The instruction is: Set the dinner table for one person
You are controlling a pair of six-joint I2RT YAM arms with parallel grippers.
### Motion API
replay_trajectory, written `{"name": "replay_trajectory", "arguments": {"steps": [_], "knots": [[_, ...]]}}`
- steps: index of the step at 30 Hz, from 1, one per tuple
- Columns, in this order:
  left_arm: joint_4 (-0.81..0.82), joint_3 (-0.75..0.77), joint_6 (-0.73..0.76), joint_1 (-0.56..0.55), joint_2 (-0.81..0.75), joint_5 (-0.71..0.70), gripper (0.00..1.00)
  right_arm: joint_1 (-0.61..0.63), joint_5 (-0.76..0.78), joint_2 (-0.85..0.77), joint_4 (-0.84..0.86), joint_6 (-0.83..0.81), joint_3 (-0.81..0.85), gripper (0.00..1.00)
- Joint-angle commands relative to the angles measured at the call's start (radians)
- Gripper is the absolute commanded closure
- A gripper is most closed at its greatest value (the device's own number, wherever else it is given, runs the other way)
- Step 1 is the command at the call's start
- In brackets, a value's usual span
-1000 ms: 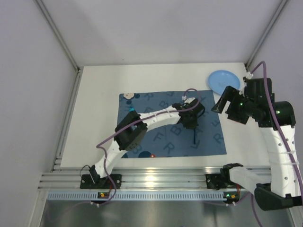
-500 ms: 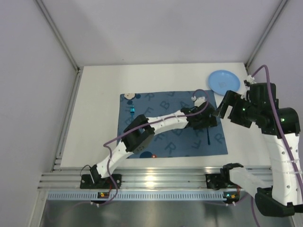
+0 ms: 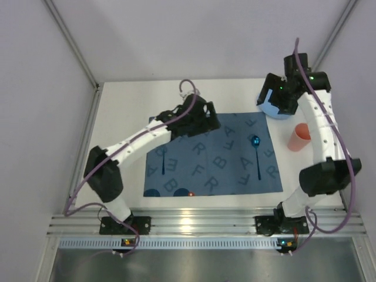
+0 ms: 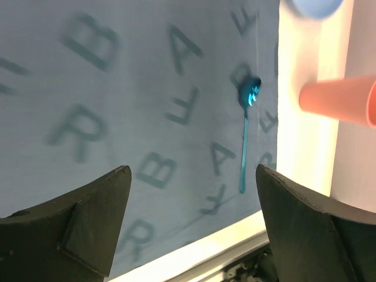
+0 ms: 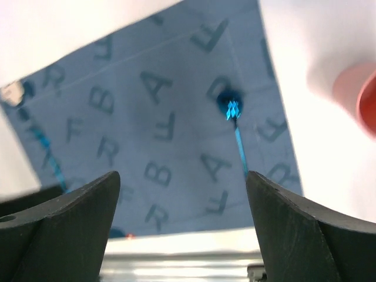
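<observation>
Overhead and wrist views of the two-arm rig. The white counter (image 3: 117,147) filled the middle of the overhead view, with its silver slotted rail (image 3: 188,224) along the near edge, where both arm bases sat. A blue placemat (image 3: 200,167) printed with dark letters lay flat on the counter, close to the rail.

On the right part of the placemat we saw a blue spoon (image 3: 257,158), its bowl toward the far side and its handle pointing at the rail. Near the left edge of the placemat lay a thin dark utensil (image 3: 163,165) whose kind we could not tell. A salmon-pink cup (image 3: 299,137) stood on the bare counter just beside the right edge of the placemat. A blue plate (image 3: 276,111) lay at the far right corner of the counter, beyond the cup and partly covered from above.

The left arm (image 3: 138,140) reached over the far left corner of the placemat. In its wrist view the left jaws stood wide apart and grasped nothing. The right arm (image 3: 317,126) rose over the plate. We found the right jaws likewise released, with only the placemat and spoon visible far below between them.
</observation>
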Motion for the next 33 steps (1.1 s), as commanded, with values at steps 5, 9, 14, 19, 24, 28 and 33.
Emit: {"name": "replay_trajectory", "arguments": {"steps": [5, 9, 14, 19, 24, 28, 33], "knots": [[-0.041, -0.224, 0.249, 0.195, -0.325, 0.081, 0.09, -0.022, 0.218, 0.435, 0.217, -0.085, 0.237, 0.11], [-0.065, -0.253, 0.311, 0.258, -0.384, 0.114, 0.09, -0.026, 0.206, 0.646, 0.207, -0.063, 0.478, 0.11], [-0.068, -0.278, 0.332, 0.330, -0.414, 0.117, 0.09, -0.026, 0.204, 0.795, 0.256, -0.049, 0.621, 0.09], [-0.070, -0.262, 0.345, 0.422, -0.369, 0.129, 0.09, -0.031, 0.212, 0.896, 0.290, -0.059, 0.618, 0.08], [-0.100, -0.215, 0.339, 0.504, -0.290, 0.148, 0.11, -0.033, 0.212, 0.982, 0.293, -0.057, 0.626, 0.09], [-0.103, -0.177, 0.335, 0.524, -0.224, 0.174, 0.12, -0.046, 0.213, 1.043, 0.311, -0.051, 0.642, 0.14], [-0.134, -0.088, 0.346, 0.531, -0.131, 0.177, 0.13, -0.094, 0.198, 1.065, 0.336, -0.033, 0.644, 0.27]]}}
